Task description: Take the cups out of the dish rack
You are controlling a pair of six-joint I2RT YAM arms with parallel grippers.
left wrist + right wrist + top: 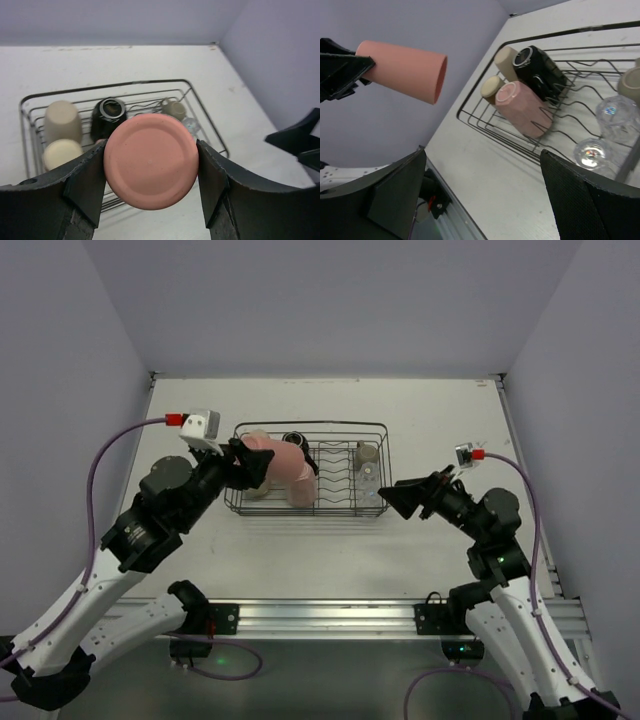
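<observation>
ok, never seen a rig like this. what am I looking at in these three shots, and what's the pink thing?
It's two robot arms, the left arm and the right arm, bolted at the near edge of a white table. The wide picture comes from a fixed camera above and behind them. The other two come from a camera on each wrist, so the dark shapes at the edges are that arm's own fingers.

On the table is a wire dish rack holding cups, including a pale pink mug, a black mug and a clear glass.

The left claw is shut on the coral-pink tumbler, held sideways in the air. The right claw is open and empty.
</observation>
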